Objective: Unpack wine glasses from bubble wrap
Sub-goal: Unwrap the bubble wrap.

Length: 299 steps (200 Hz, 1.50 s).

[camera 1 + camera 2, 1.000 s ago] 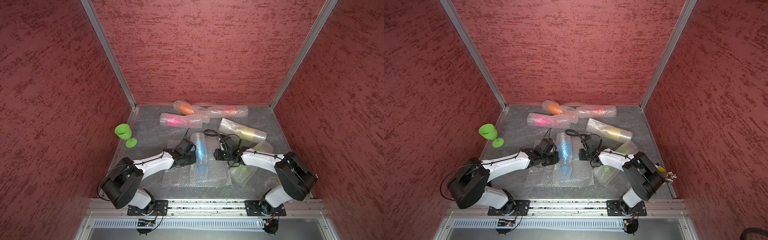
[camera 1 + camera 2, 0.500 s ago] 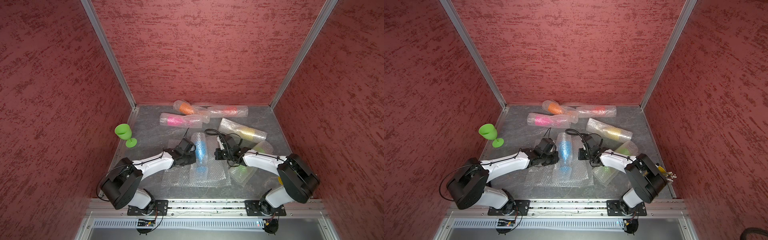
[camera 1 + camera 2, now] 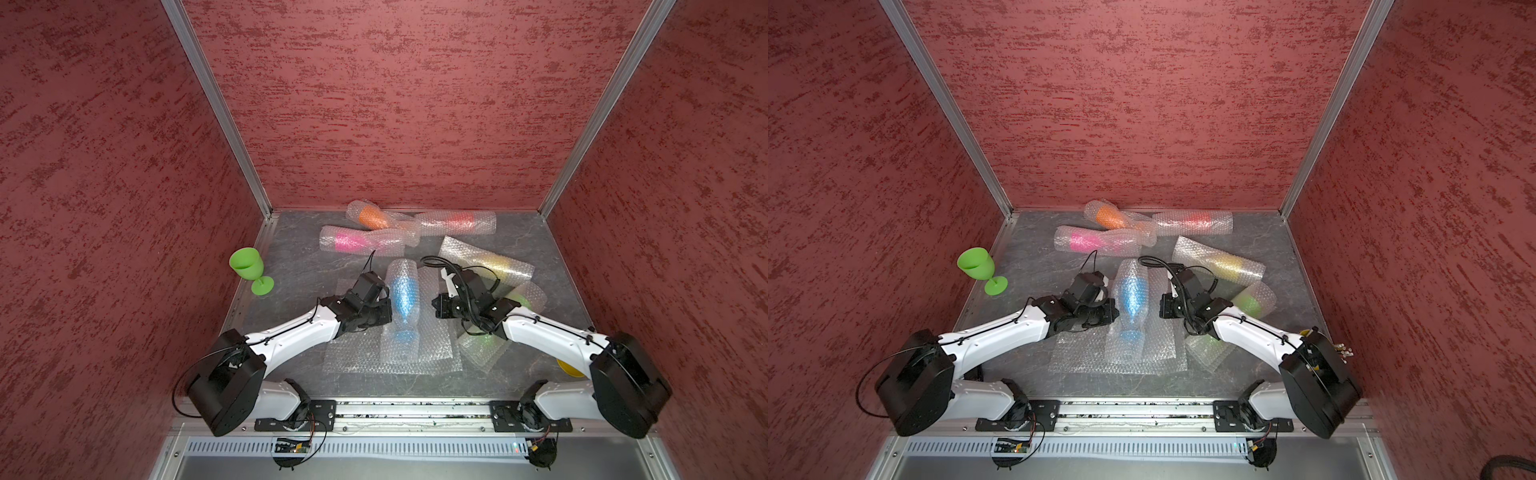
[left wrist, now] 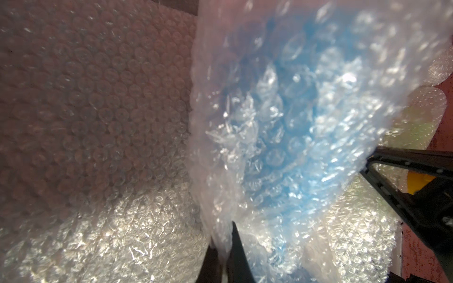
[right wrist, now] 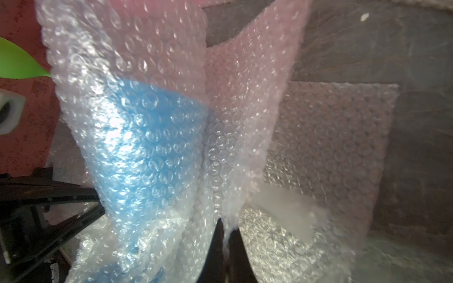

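Both edges of the bubble wrap [image 5: 245, 110] around the blue wine glass [image 3: 402, 293], lying over a flat sheet [image 3: 357, 357] at the middle of the bench [image 3: 299, 257], are pinched in the closed left gripper [image 4: 221, 250] and right gripper [image 5: 226, 242], apparently so the roll can be pulled open.

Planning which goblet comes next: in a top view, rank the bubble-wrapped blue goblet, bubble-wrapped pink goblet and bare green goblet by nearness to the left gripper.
From the left gripper, in a top view:
1. Bubble-wrapped blue plastic goblet, right beside it.
2. Bubble-wrapped pink plastic goblet, farther back.
3. Bare green plastic goblet, upright, far left.
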Tool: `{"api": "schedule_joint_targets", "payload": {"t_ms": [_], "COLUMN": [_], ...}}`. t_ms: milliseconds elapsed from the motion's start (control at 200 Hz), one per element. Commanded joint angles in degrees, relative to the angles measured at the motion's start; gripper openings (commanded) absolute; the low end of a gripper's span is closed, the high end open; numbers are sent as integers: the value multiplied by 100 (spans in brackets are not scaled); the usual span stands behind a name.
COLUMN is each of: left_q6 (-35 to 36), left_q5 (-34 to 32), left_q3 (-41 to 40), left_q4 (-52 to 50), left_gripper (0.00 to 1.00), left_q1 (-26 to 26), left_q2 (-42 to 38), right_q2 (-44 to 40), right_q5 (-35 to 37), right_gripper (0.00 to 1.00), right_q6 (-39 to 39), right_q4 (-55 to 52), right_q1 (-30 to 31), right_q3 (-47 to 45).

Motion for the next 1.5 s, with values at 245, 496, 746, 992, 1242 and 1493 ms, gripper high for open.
{"api": "schedule_joint_targets", "payload": {"t_ms": [245, 496, 746, 992, 1242, 1493], "left_q6": [-103, 30, 41, -67, 73, 317], "left_q5": [69, -215, -401, -577, -743, -642], "left_q3": [94, 110, 214, 124, 242, 374], "left_q4": [180, 333, 13, -362, -850, -1385], "left_gripper": [0, 3, 41, 59, 61, 62], "left_q1": [-199, -222, -123, 183, 400, 572], "left_q2": [348, 900, 978, 366, -357, -1177], "right_q2": [-8, 985, 1951, 2051, 1419, 367], "right_q5": [774, 1304, 1967, 2574, 2610, 2968], "right_gripper": [0, 0, 0, 3, 43, 64], "right_q6": [114, 196, 523, 394, 194, -120], "right_q4": [-287, 107, -77, -575, -558, -1081], "right_q1": [0, -8, -8, -23, -87, -81], "right_q3": [-400, -307, 32, 309, 339, 773]}}
